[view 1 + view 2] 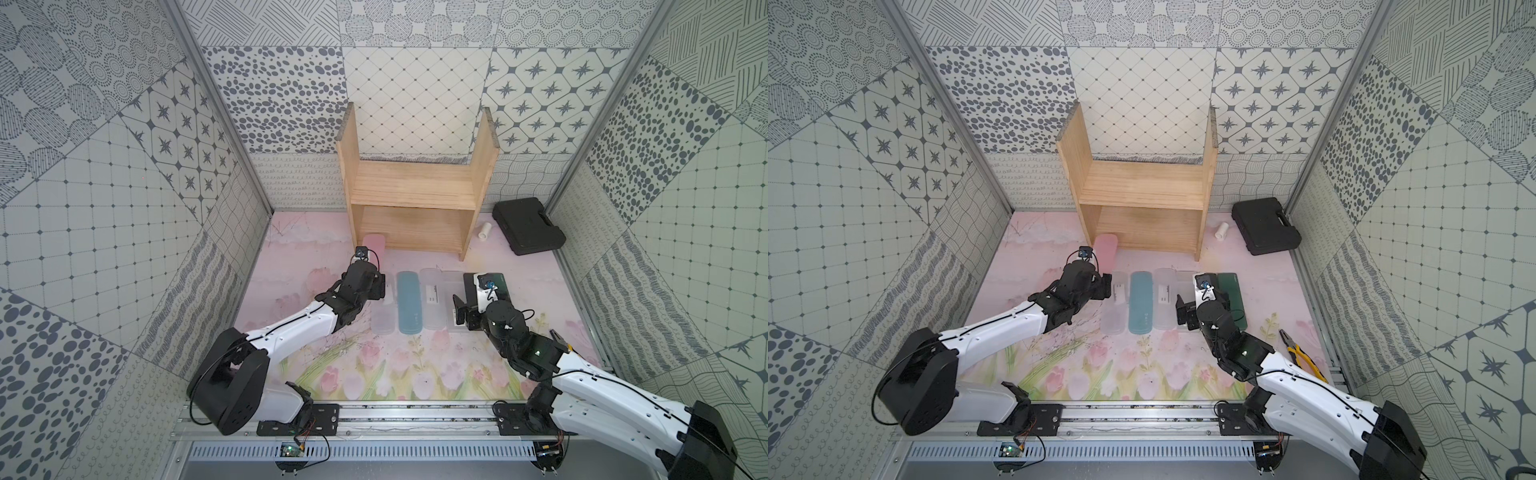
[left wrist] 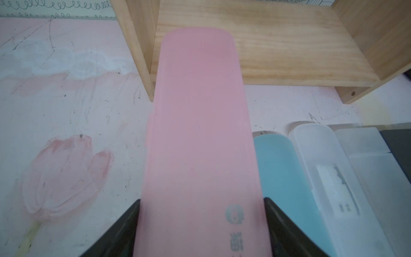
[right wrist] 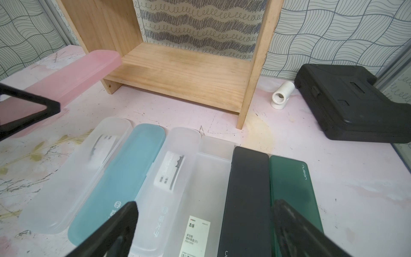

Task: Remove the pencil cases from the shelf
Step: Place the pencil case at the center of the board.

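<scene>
Right, my left hand [image 2: 201, 213] is pinching the pink case [image 2: 195, 111] across its width, near the end closest to the wrist, with a black finger pressed against each long side. The case points toward the shelf [image 1: 411, 183]. Its rounded far end lies over the front left corner of the lower board, just inside the left side board. I cannot tell whether it touches the wood there.

My right hand [image 3: 205, 205] is spread wide and grips nothing. It hangs low over the row of cases on the table [image 1: 374, 374] in front of the shelf.

That row lies flat, long sides together. From my left arm's side it runs: a frosted clear case [image 3: 73, 178], a light blue case [image 3: 124, 173], a second frosted case [image 3: 169, 178], a square-cornered frosted case [image 3: 206, 173] with a printed label, a black case [image 3: 246, 189] and a dark green case [image 3: 289, 178]. One finger of the right hand sits above the square-cornered frosted case, the other above the dark green one.

Right of the shelf, a small white tube [image 1: 485, 230] lies on the table, with a large black moulded case [image 1: 528, 228] just beyond it. Yellow-handled pliers [image 1: 1300, 353] lie beside my right arm.
</scene>
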`<action>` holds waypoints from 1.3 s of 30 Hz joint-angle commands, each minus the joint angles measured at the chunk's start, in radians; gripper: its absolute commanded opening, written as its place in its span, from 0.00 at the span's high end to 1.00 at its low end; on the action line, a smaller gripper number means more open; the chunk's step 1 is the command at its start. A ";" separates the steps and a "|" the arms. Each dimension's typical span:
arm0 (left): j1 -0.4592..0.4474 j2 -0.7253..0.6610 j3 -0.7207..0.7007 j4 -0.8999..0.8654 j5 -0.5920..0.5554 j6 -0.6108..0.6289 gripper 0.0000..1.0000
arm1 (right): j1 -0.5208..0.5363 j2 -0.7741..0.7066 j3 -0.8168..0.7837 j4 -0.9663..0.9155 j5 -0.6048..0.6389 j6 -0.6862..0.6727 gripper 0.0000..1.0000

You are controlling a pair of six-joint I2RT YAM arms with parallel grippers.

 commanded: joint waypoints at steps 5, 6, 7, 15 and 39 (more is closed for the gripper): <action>-0.021 -0.290 -0.208 -0.116 -0.088 -0.116 0.39 | -0.003 -0.013 -0.017 0.033 0.025 -0.010 0.02; -0.021 -0.305 -0.223 -0.129 -0.085 -0.123 0.39 | -0.004 -0.012 -0.018 0.033 0.027 -0.010 0.02; -0.020 -0.313 -0.230 -0.141 -0.084 -0.131 0.39 | -0.003 -0.013 -0.017 0.034 0.028 -0.010 0.02; -0.022 -0.293 -0.319 -0.099 -0.062 -0.186 0.39 | -0.003 -0.011 -0.018 0.034 0.029 -0.010 0.02; -0.022 -0.048 -0.230 -0.030 -0.021 -0.181 0.42 | -0.002 -0.031 -0.018 0.028 0.018 -0.006 0.02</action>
